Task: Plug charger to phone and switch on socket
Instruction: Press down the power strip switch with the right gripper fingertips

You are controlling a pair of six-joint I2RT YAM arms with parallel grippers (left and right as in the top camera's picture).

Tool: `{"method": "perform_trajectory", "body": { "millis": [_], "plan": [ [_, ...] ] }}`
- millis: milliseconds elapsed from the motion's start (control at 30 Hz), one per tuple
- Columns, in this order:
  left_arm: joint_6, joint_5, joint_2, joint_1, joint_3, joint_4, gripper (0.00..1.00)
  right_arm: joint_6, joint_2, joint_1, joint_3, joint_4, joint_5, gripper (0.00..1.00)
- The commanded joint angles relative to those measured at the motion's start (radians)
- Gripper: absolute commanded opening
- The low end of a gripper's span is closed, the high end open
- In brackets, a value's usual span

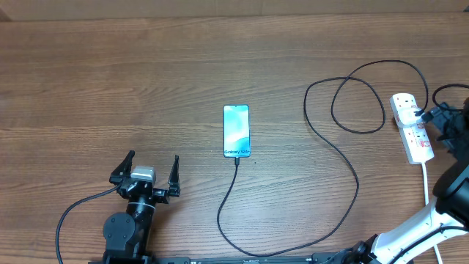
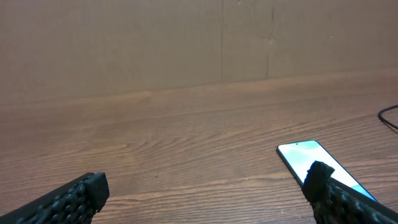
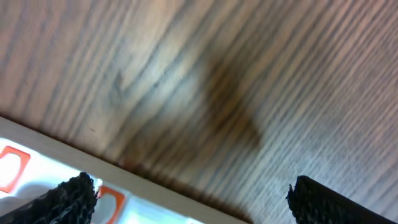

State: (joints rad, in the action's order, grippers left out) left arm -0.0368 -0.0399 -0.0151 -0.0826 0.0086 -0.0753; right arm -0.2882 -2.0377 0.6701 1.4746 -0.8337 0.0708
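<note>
The phone (image 1: 236,130) lies flat mid-table, teal screen up, "Galaxy" text at its near short edge; it also shows in the left wrist view (image 2: 306,157). The thin black charger cable (image 1: 344,165) meets that near edge and loops right to a plug in the white socket strip (image 1: 410,125). My left gripper (image 1: 150,172) is open and empty near the front edge, left of the phone; the left wrist view (image 2: 205,186) shows its fingers apart. My right gripper (image 3: 189,193) is open close over the socket strip (image 3: 37,180), red switch marks by its left finger.
The socket's thick white cord (image 1: 426,180) runs toward the front edge beside my right arm (image 1: 410,235). A brown wall (image 2: 186,43) rises behind the wooden table (image 1: 110,81).
</note>
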Motion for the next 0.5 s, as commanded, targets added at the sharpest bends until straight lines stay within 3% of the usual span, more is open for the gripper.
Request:
{"method": "perform_trajectory", "body": {
  "millis": [0,467],
  "plan": [
    [-0.02,0.006,0.008,0.006,-0.004,-0.002,1.0,-0.004,-0.005,0.003,0.018,0.005,0.007,1.0],
    [-0.02,0.006,0.008,0.006,-0.004,-0.002,1.0,-0.003,-0.007,0.003,0.017,-0.067,-0.013,1.0]
  ]
}}
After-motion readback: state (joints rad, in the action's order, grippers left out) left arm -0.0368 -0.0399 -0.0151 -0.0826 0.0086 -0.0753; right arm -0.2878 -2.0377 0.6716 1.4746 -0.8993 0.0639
